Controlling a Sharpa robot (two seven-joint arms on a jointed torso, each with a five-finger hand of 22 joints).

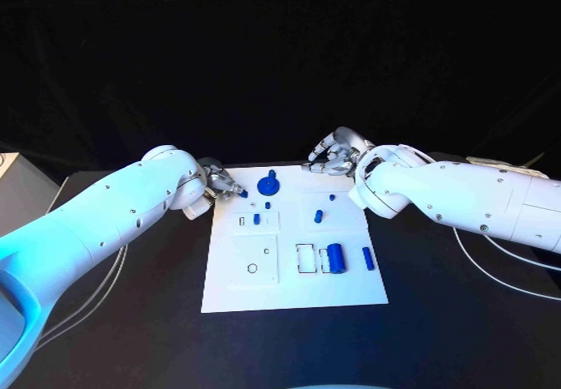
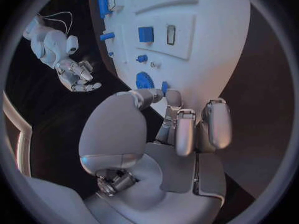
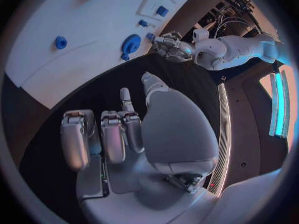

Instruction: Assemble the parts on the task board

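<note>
Here the white task board (image 1: 240, 292) lies flat in the middle of the black counter (image 1: 468, 324), its near left part bare apart from a small oval opening and shallow outlines. Toward the right, a blue cylinder (image 1: 336, 258) lies just right of a rectangular recess, with a thin blue bar (image 1: 368, 258) just beside it nearer the board's right edge. Beyond these, small blue pegs stand apart from one another about the board's middle, one of them (image 1: 318, 215) right of centre. At the far end sits a blue round gear (image 1: 269, 186).

The left hand (image 1: 220, 185) is at the board's far left corner, near the gear; from the left wrist view its fingers (image 2: 186, 134) are curled inward over the board's edge, and I can see a small blue peg held in them. Whether the thumb touches the gear I cannot tell.

The right hand (image 1: 333, 158) hangs just past the board's far edge, over the counter, fingers (image 3: 115, 139) loosely bent and apart, holding nothing.
</note>
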